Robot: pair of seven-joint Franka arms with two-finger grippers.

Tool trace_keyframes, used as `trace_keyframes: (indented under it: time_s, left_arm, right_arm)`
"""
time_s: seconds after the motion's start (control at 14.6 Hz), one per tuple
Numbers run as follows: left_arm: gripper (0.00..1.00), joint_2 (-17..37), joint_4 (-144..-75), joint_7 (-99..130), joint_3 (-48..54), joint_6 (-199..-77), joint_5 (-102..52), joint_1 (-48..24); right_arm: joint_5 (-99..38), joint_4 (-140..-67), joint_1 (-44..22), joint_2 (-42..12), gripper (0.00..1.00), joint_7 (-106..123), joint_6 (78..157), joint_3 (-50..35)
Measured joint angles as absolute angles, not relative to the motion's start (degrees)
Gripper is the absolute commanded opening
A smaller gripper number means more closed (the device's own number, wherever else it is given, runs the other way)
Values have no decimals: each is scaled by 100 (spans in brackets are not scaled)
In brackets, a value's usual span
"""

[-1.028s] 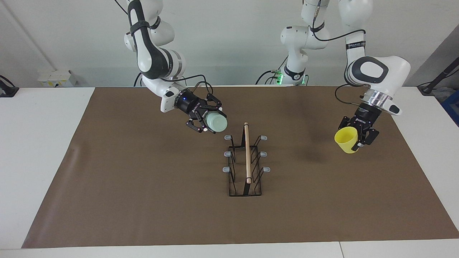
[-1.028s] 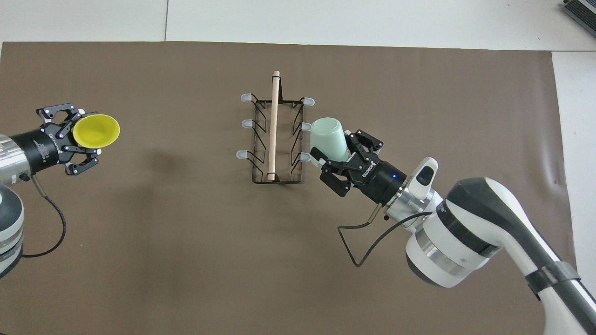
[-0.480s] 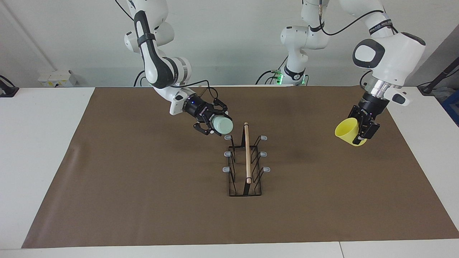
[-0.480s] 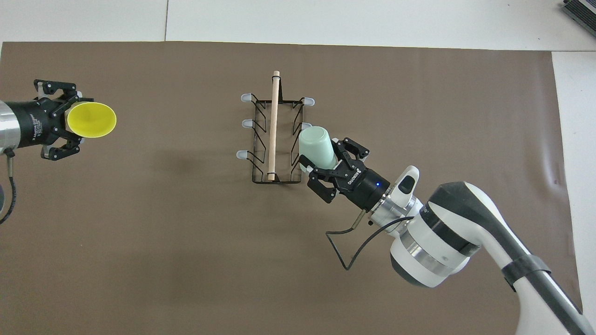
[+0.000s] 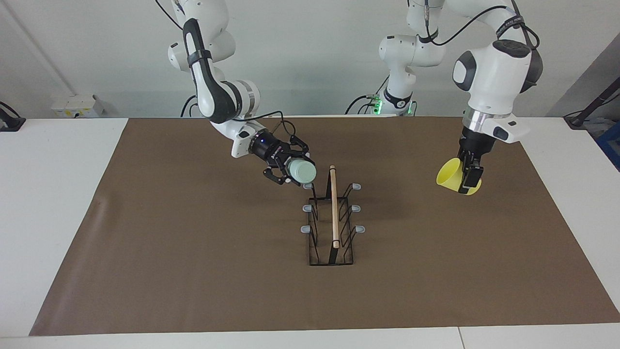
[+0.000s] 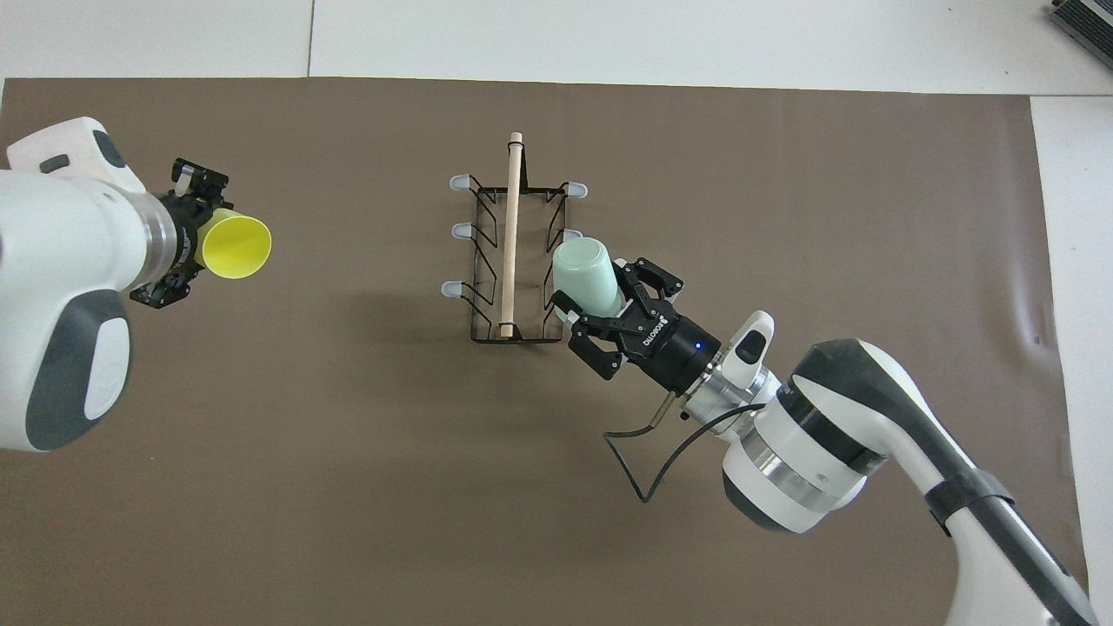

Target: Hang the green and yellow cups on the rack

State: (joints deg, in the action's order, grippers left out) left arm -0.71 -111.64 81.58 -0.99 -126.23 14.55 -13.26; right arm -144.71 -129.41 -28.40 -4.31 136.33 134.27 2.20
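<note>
The overhead view is showing the yellow cup (image 6: 233, 247) mouth-on, its opening facing the rack (image 6: 515, 252); the facing view is showing that cup (image 5: 452, 176) from the side instead, tilted in the air with its wide mouth toward the rack (image 5: 332, 220). The facing view is also showing that the green cup (image 5: 301, 171) is hanging above the mat (image 5: 193, 252), its closed bottom turned toward the camera, at the prong (image 5: 308, 185) of the rack nearest the robots on the right arm's side. From overhead that prong is hidden under the green cup (image 6: 584, 276), and whether cup and prong are touching cannot be told.

The right gripper (image 5: 286, 169) is pinching the green cup at its mouth end, fingers pressed tight onto the rim, holding it tilted over the rack's edge. In the overhead view the right gripper (image 6: 613, 300) is sitting just beside the rack's base, the cup pointing away from it toward the wooden rod (image 6: 510, 235).

The left gripper (image 5: 471, 175) is clamping the yellow cup by its narrow end, over the mat well apart from the rack, toward the left arm's end of the table. From overhead the left gripper (image 6: 189, 235) is mostly hidden by its wrist, the cup sticking out ahead of it.
</note>
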Motion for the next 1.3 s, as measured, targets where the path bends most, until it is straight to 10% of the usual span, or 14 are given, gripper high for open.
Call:
trace_keyframes:
  time_s: [1.3]
  left_arm:
    - [34, 783, -9999, 11035, 1807, -10665, 4774, -1337]
  right_arm:
    - [-14721, -12774, -2830, -1038, 0, 14380, 12568, 266]
